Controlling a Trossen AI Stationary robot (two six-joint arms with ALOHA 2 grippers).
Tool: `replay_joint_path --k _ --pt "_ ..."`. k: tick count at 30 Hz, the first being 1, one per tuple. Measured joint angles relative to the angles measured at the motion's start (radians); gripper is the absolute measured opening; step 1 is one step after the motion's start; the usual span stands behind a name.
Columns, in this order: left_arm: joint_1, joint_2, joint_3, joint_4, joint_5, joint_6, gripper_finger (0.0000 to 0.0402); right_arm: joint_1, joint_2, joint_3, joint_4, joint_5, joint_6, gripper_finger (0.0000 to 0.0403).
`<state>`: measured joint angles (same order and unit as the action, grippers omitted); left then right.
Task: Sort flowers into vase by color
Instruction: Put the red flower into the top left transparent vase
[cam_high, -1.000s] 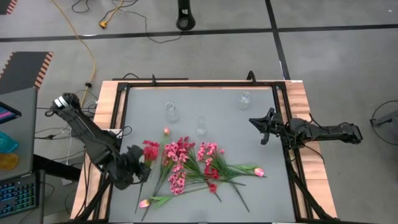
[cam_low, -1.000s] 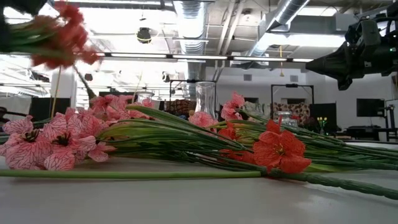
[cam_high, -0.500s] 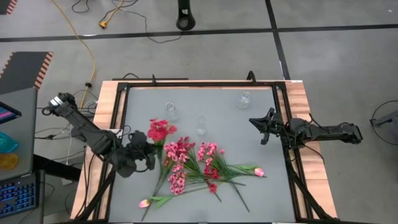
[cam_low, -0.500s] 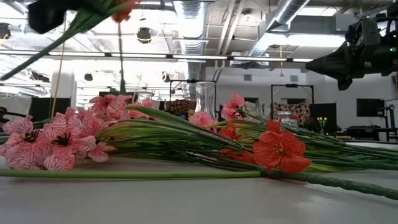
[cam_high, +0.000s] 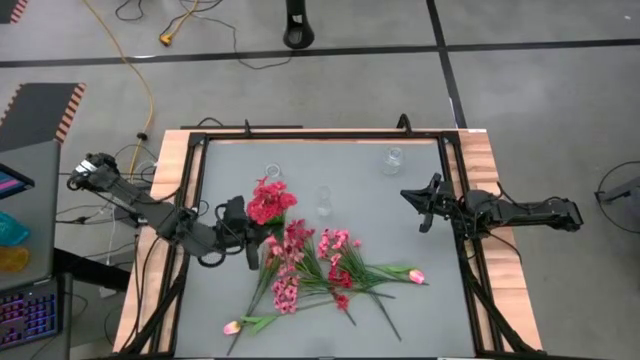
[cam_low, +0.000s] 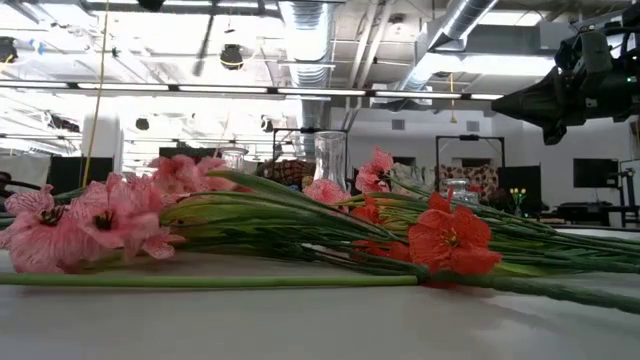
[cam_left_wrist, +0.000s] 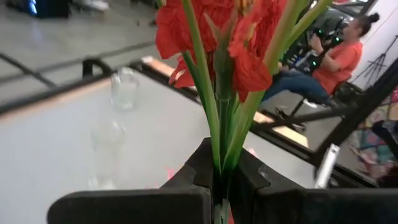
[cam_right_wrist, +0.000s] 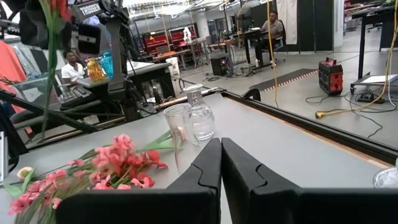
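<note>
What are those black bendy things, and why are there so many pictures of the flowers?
The black bendy things are two robot arms. Each ends in a gripper, a hand with just two fingers. The pictures come from four cameras: one looks straight down from above, one sits low at table height, and one rides on each arm's wrist.

On the grey table lies a pile of flowers: pink ones, red ones and a few pale buds. Three small glass vases stand behind them.

The left gripper is pinching the green stems of a bunch of red flowers and holding it up near one vase. In its wrist picture you see the stems squeezed between the dark fingers.

The right gripper waits at the table's right side, shut and holding nothing.
</note>
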<state>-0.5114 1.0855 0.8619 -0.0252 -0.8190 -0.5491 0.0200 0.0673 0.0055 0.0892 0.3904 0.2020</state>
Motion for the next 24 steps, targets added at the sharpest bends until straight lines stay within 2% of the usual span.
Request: replay_joint_path --k 9,16,24 --pt "0.202 -0.013 0.000 0.070 -0.027 0.250 0.0006 0.000 0.000 0.000 0.000 0.000 0.000 0.0038" --pt "0.390 -0.104 0.000 0.065 -0.027 0.420 0.0006 0.000 0.000 0.000 -0.001 0.000 0.000 0.0038" --pt "0.593 -0.187 0.000 0.008 -0.027 0.460 0.0006 0.000 0.000 0.000 -0.001 0.001 0.000 0.0038"
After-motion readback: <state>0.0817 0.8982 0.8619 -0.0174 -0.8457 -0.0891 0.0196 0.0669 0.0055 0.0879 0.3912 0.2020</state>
